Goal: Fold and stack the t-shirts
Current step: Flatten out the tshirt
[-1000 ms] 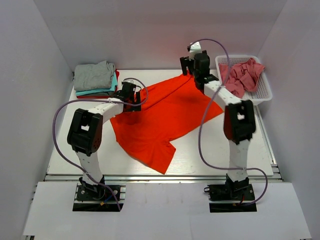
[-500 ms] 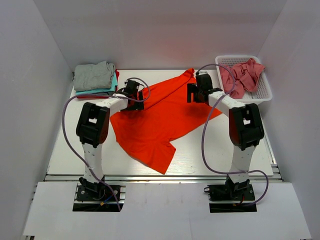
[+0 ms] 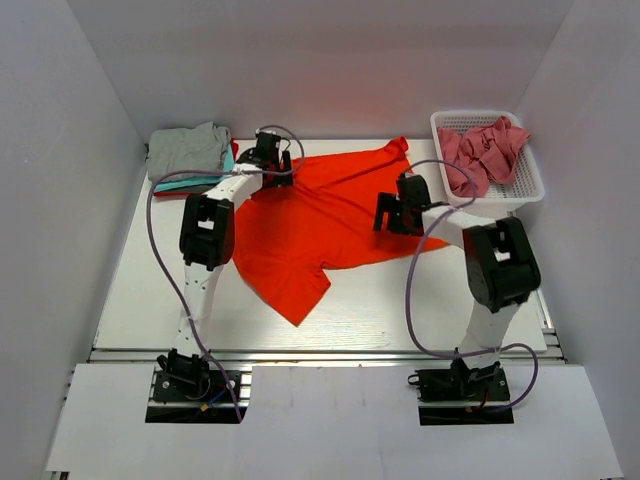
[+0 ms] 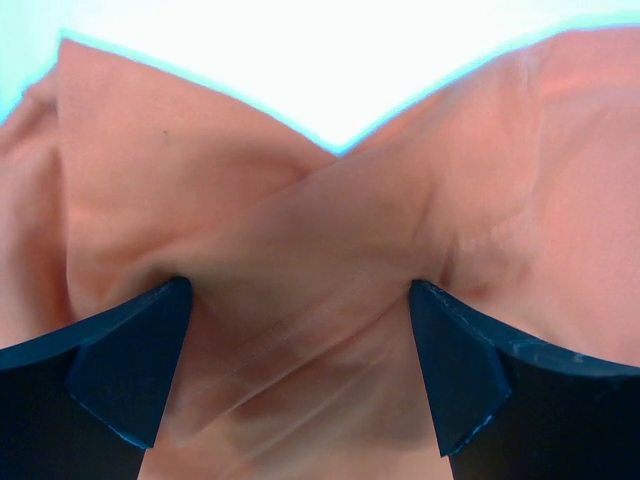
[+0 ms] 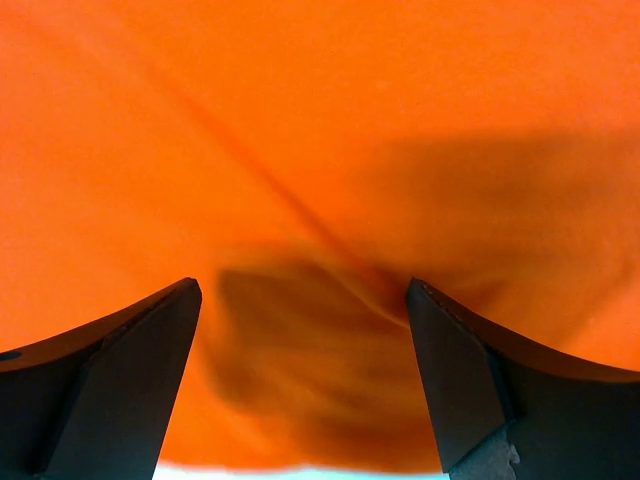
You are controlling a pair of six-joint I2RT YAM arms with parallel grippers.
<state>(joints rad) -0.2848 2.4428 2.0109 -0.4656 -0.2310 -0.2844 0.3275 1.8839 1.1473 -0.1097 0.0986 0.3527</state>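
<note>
1. Left claw (image 3: 270,160) and right claw (image 3: 391,212) gape wide over the orange shirt (image 3: 325,225) spread across the worktop (image 3: 130,290), gripping nothing.
2. Closing now could pinch a bunched fold, dragging the shirt crooked.

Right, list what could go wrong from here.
The open left gripper straddles a crossed fold of the bright orange-red cloth t-shirt; closing may pinch both layers, leaving a twist.
It is also close to the folded stack topped by a grey shirt and might nudge it.
The open right gripper is over nearly flat cloth, so its grip could slip off.
</note>
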